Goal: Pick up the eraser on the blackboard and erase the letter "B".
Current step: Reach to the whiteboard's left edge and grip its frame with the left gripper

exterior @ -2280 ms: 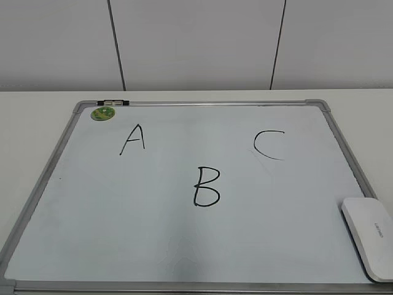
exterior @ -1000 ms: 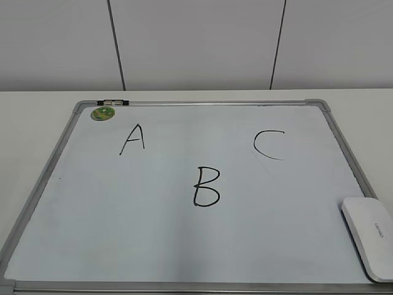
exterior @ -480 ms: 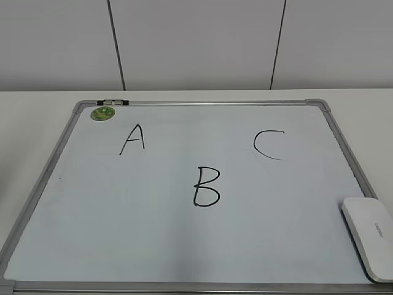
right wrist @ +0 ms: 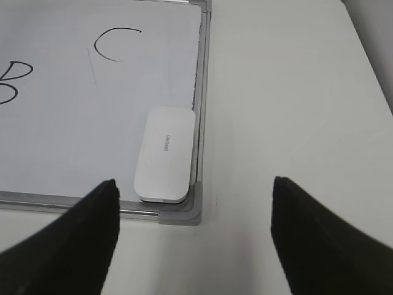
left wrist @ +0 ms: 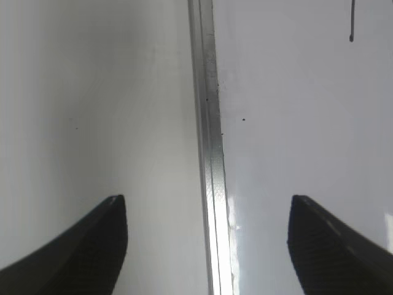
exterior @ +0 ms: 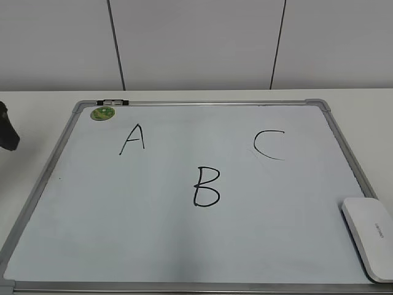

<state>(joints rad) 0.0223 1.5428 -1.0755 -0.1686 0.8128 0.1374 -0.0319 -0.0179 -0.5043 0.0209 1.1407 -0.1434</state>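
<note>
The blackboard (exterior: 123,233) lies flat on the table. The black letter "B" (exterior: 206,186) is near its middle. The white eraser (exterior: 368,236) lies on the board's near right corner. In the right wrist view the eraser (right wrist: 164,153) lies just ahead of my right gripper (right wrist: 194,181), which is open, empty and above the table short of the board's corner cap. My left gripper (left wrist: 207,200) is open and empty, straddling the board's left frame (left wrist: 209,123) from above. It shows as a dark tip at the left edge of the exterior view (exterior: 7,126).
A black "A" (exterior: 132,139) and a black "C" (exterior: 269,145) are drawn on the far half of the board. A round green sticker (exterior: 103,113) sits at its far left corner. White table surrounds the board; a panelled wall stands behind.
A dark tip of my left gripper has come into the exterior view at the left edge. The eraser, the board and the letters have not moved.
</note>
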